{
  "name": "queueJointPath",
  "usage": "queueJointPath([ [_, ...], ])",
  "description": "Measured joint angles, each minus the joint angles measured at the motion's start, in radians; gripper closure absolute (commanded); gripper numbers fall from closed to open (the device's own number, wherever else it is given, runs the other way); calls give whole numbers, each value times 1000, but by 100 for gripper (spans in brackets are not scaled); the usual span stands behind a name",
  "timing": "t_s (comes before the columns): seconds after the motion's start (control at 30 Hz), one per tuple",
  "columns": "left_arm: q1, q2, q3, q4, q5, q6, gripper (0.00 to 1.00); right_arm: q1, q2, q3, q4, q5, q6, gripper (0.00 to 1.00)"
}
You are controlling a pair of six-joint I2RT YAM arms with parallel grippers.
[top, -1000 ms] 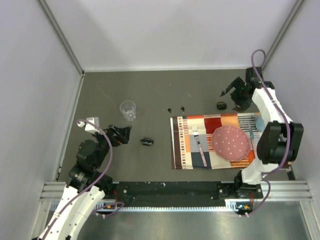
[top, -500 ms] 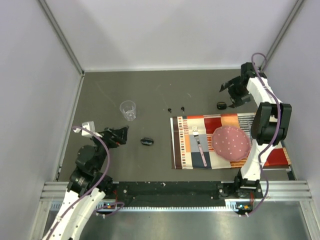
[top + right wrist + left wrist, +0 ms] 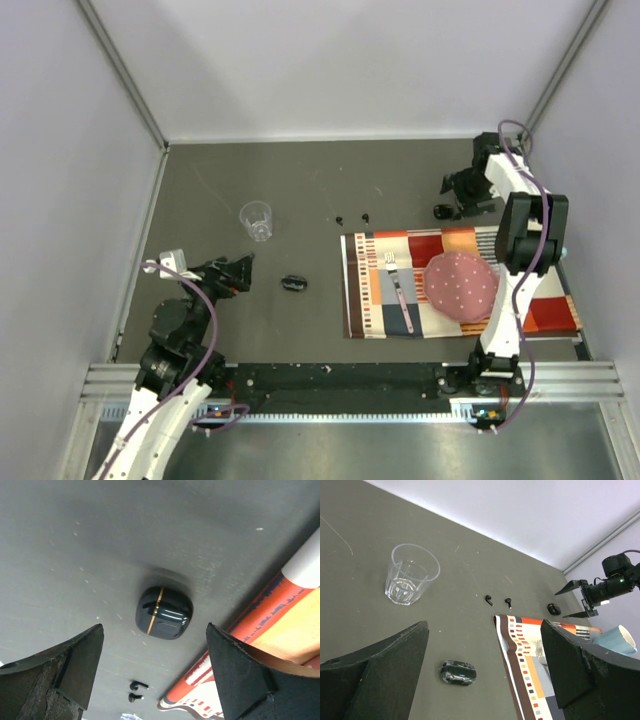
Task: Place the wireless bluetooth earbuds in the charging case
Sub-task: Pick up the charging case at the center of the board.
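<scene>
Two tiny black earbuds [image 3: 341, 218] [image 3: 365, 216] lie side by side on the dark table, beyond the placemat's left corner. They also show in the left wrist view [image 3: 489, 599] [image 3: 508, 601] and the right wrist view [image 3: 138, 685]. The charging case [image 3: 441, 211], black with a gold seam, lies closed near the placemat's far edge. My right gripper [image 3: 455, 197] is open just above it; in the right wrist view the case [image 3: 164, 612] sits between the spread fingers of the gripper [image 3: 154, 625]. My left gripper [image 3: 243, 272] is open and empty, left of a glossy black object [image 3: 293, 283].
A clear plastic cup [image 3: 256, 220] stands left of the earbuds. A striped placemat [image 3: 372, 300] holds a fork [image 3: 398, 290] and a pink dotted plate [image 3: 462, 283]. A light blue mug [image 3: 620, 639] shows at the right in the left wrist view. Walls enclose the table.
My right arm has lowered its gripper toward the charging case. My left arm has drawn back slightly toward the near left.
</scene>
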Motion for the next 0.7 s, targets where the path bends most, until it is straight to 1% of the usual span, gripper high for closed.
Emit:
queueJointPath([
  [0.1,0,0,-1,1,2,1,1,0,16,26,-1,8,23,17],
  [0.5,0,3,-1,3,40,33,1,1,68,33,-24,31,88,20],
  [0.6,0,6,-1,3,39,36,1,1,74,34,-26,36,100,21],
  [0.7,0,6,-1,3,35,39,1,1,85,51,-40,35,108,25],
])
